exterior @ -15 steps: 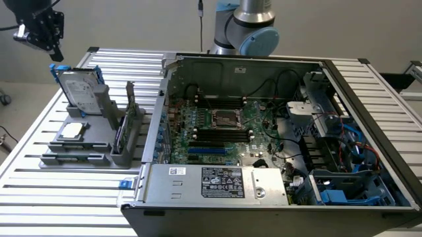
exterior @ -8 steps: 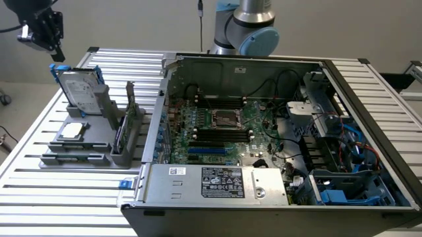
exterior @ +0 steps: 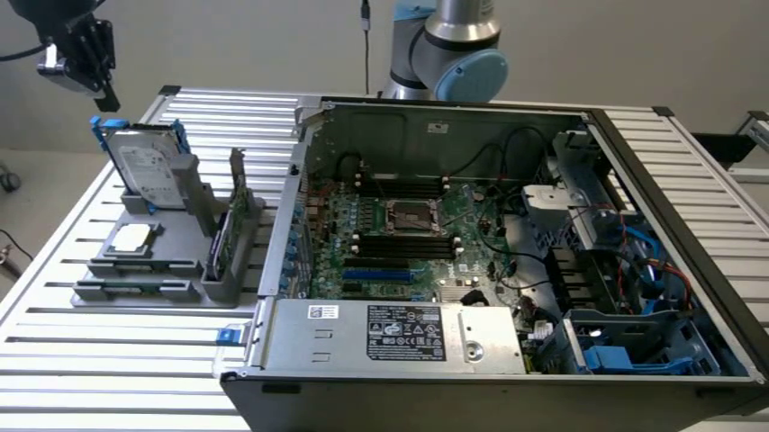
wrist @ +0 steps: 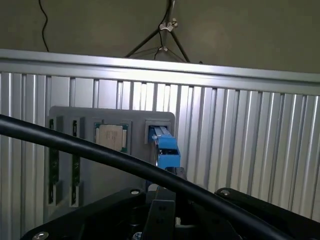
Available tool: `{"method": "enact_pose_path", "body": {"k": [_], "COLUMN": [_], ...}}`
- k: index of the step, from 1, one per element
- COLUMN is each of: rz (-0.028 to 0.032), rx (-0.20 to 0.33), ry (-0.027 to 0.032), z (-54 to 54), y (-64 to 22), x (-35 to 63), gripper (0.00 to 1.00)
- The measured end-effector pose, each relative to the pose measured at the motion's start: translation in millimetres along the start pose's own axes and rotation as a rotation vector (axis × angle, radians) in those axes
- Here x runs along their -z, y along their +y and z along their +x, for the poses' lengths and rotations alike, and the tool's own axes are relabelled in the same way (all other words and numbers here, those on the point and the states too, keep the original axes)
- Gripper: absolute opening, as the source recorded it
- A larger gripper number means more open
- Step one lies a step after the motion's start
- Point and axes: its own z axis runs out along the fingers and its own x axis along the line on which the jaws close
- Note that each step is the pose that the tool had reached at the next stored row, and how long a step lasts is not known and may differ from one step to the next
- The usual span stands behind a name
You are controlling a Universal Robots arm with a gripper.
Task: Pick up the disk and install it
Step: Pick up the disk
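At the exterior view's left, the disk point(exterior: 142, 166) stands on edge in a slot of the grey holder point(exterior: 139, 295), with its white label facing outward and its blue frame point(exterior: 106, 121) uppermost. I judge it is parked upright so that its top edge can be pinched from above with nothing crowding it. In the wrist view the blue frame point(wrist: 167, 149) shows end-on, almost directly under the camera. The holder also carries the processor chip point(exterior: 132, 237), flat in its own pocket, and the green circuit card point(exterior: 229, 225), which stands on edge. Each has a separate place, so both are apart from the disk. The tool point(exterior: 106, 94) hangs above the disk and clear of it, with its fingers pressed together and holding nothing, so the pick-up is not yet made. The holder sits on the slatted counter point(exterior: 96, 360), just beside the computer case point(exterior: 673, 171). The case lies open on top, which leaves its bays reachable from above.
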Motion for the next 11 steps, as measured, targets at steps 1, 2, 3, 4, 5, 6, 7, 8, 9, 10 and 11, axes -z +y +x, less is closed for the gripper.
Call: {"method": "enact_pose_path", "body": {"k": [1, 2, 3, 4, 5, 6, 7, 8, 9, 10, 11], "rz": [0.0002, 0.0008, 0.0009, 0.0009, 0.0008, 0.0007, 0.0008, 0.0007, 0.0006, 0.0006, 0.0007], "rx": [0.0, 0.0, 0.001, 0.001, 0.001, 0.001, 0.001, 0.001, 0.001, 0.001, 0.001], "ry": [0.0001, 0.0, 0.0, 0.0001, 0.0001, 0.0001, 0.0001, 0.0001, 0.0001, 0.0001, 0.0001], "z": [-0.1, -0.1, -0.1, -0.1, -0.1, -0.1, -0.1, -0.1, 0.0, 0.0, 0.0], "y": [0.4, 0.7, 1.0, 1.3, 1.5, 1.7, 1.9, 2.0, 2.1, 2.2, 2.4], "x": [-0.1, -0.4, -0.9, -1.5, -2.1, -2.8, -3.8, -4.7, -6.0, -7.7, -9.6], "gripper": [0.12, 0.18, 0.24, 0.24, 0.3, 0.36, 0.36, 0.42, 0.48, 0.48, 0.54]}}
